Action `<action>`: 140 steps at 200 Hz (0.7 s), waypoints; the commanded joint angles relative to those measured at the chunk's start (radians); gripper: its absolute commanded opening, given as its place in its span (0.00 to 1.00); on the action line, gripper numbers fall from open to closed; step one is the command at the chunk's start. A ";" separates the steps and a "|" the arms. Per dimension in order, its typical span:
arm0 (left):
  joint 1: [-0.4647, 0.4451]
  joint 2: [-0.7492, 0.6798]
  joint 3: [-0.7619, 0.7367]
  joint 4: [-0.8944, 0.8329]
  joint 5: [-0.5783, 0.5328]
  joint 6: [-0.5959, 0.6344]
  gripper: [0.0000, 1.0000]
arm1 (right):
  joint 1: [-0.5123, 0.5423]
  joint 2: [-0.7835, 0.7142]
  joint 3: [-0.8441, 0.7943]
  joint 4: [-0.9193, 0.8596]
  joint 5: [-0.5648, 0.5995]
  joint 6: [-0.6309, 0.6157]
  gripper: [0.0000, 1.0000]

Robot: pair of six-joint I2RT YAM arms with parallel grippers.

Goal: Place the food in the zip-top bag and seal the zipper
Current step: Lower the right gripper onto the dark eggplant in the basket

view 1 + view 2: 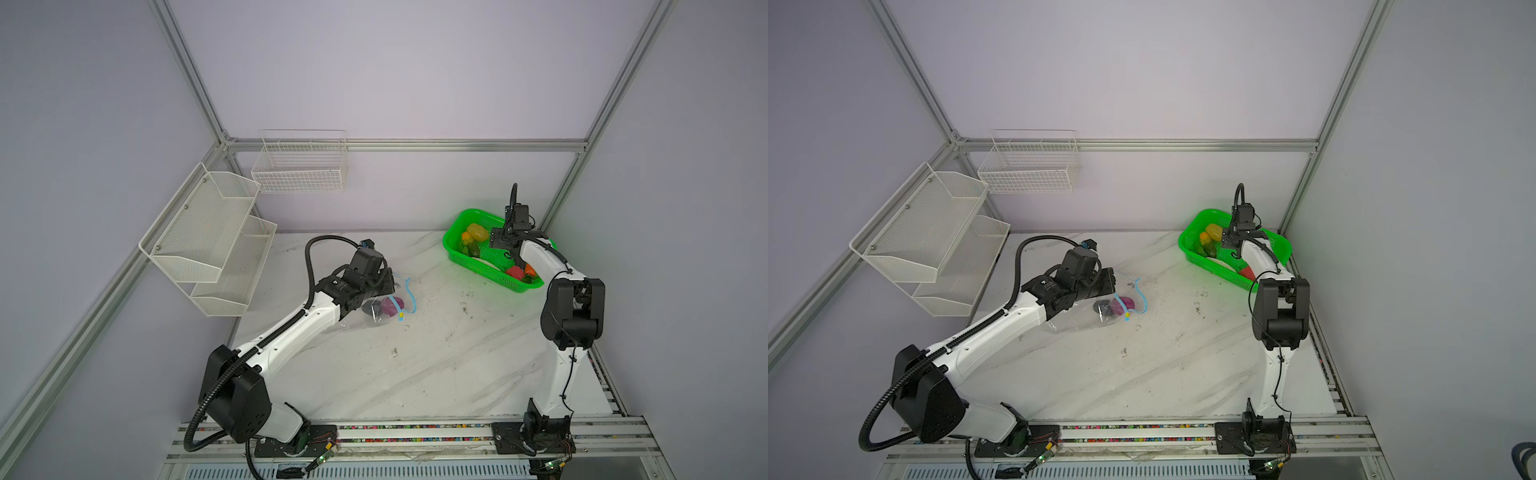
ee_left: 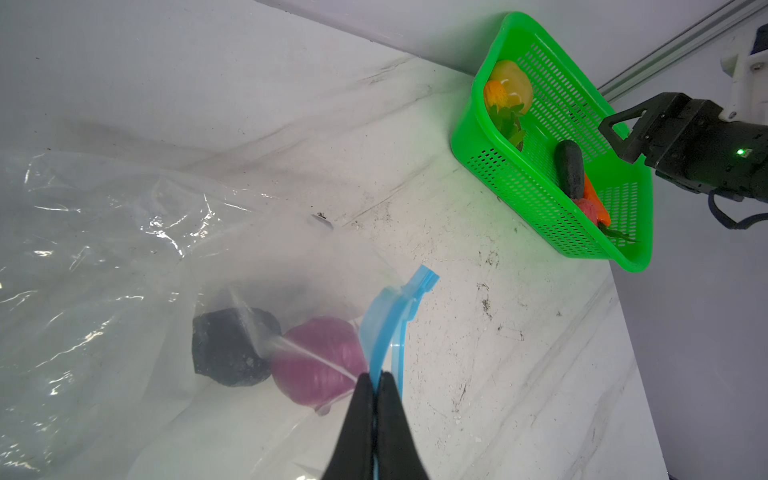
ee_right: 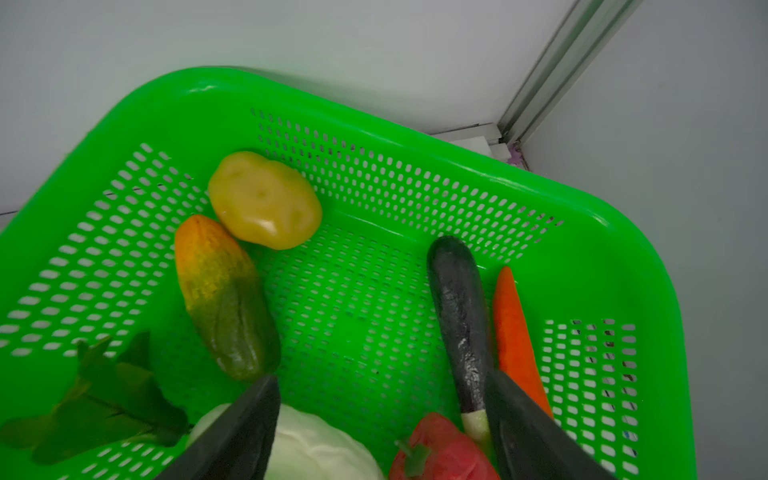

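The clear zip-top bag [image 2: 104, 257] lies crumpled on the table left of the middle, also seen in both top views [image 1: 357, 322] [image 1: 1075, 322]. A purple piece [image 2: 316, 361] and a dark piece [image 2: 228, 349] of food sit inside it. My left gripper [image 2: 377, 376] is shut on the blue zipper [image 2: 386, 316], holding the mouth's edge up. My right gripper [image 3: 381, 378] hangs open over the green basket [image 3: 374, 137]. Around its fingers lie a white piece [image 3: 316, 449], a red piece [image 3: 449, 453], a dark long piece [image 3: 457, 307] and a carrot [image 3: 513, 328]. Farther off are yellow [image 3: 264, 199] and orange-green [image 3: 220, 291] pieces.
The green basket [image 1: 451, 249] stands in the back right corner against the wall and frame post. White mesh shelves [image 1: 208, 237] hang on the left wall and a wire basket [image 1: 301, 166] on the back wall. Marble tabletop [image 1: 415, 365] spreads between the arms.
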 commanded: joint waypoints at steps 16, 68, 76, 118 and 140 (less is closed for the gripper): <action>0.011 -0.009 0.013 0.042 0.020 0.026 0.00 | -0.029 0.099 0.083 -0.015 0.077 -0.042 0.79; 0.018 -0.001 0.021 0.041 0.028 0.032 0.00 | -0.048 0.233 0.178 -0.042 0.096 -0.058 0.77; 0.020 0.001 0.023 0.040 0.031 0.033 0.00 | -0.053 0.248 0.188 -0.043 0.101 -0.060 0.76; 0.024 0.017 0.036 0.040 0.045 0.032 0.00 | -0.064 0.302 0.234 -0.047 0.110 -0.071 0.74; 0.025 0.018 0.037 0.040 0.044 0.030 0.00 | -0.065 0.325 0.258 -0.054 0.113 -0.074 0.74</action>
